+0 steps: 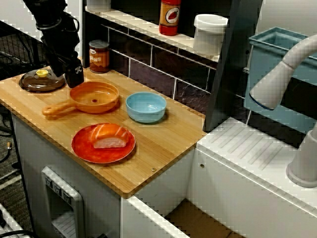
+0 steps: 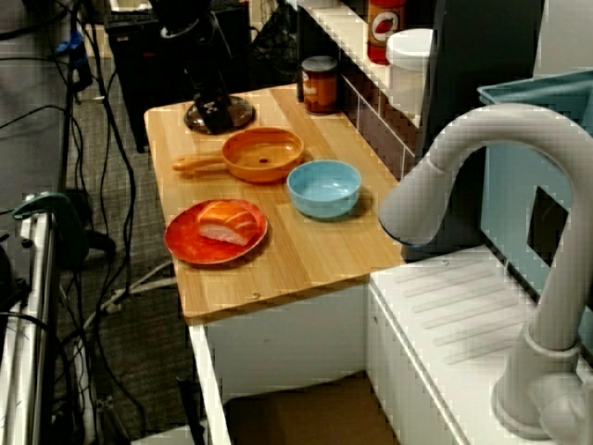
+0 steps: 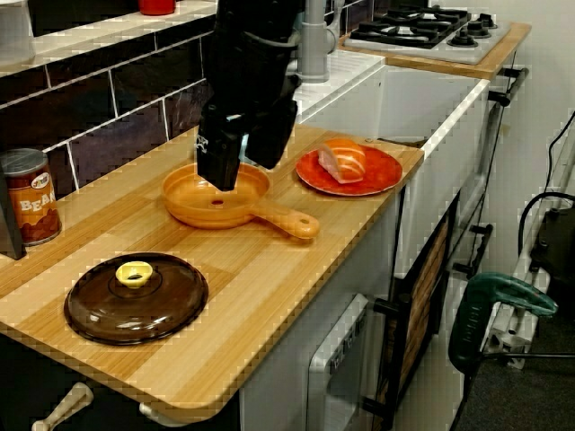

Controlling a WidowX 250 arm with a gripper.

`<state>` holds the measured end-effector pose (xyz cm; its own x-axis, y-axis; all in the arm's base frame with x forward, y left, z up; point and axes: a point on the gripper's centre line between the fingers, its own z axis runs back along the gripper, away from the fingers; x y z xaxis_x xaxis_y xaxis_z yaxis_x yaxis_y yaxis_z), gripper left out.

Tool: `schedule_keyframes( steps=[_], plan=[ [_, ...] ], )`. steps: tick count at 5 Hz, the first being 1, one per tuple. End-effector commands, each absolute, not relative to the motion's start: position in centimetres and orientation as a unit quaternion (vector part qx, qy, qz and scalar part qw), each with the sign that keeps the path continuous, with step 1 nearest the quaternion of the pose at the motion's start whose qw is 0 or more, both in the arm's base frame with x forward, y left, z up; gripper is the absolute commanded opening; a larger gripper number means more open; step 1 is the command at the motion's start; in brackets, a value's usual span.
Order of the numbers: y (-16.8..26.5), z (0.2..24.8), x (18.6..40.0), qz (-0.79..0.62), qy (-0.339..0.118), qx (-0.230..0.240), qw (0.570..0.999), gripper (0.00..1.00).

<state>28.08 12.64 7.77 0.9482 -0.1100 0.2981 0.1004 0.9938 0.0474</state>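
Note:
My black gripper (image 1: 73, 75) hangs low over the wooden counter (image 1: 163, 144), between the brown lid with a yellow knob (image 1: 34, 82) and the orange pan (image 1: 95, 97). In the view from the counter's end the gripper (image 3: 244, 154) stands open just above the pan's (image 3: 216, 205) near side, with nothing between its fingers (image 3: 219, 160). The lid (image 3: 135, 298) lies flat to the left of the pan. In the view from the sink side the arm hides part of the lid (image 2: 232, 117) behind the gripper (image 2: 213, 111).
A blue bowl (image 1: 146, 106) sits right of the pan. A red plate (image 1: 86, 146) carries a piece of salmon sushi (image 1: 110, 137). A bean can (image 1: 99, 56) stands by the tiled wall. A shelf bears a red bottle (image 1: 170, 17) and white tub (image 1: 209, 33). A faucet (image 1: 282, 74) rises at the right.

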Motion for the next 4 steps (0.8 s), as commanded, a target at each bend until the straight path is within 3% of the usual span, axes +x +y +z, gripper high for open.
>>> schedule_keyframes(
  steps=[1,4],
  plan=[
    [13.9,8.8,25.6,-0.086,-0.172,0.044,0.98,1.0],
    [12.7,6.5,25.3,-0.081,-0.159,0.05,0.983,1.0]
  ],
)
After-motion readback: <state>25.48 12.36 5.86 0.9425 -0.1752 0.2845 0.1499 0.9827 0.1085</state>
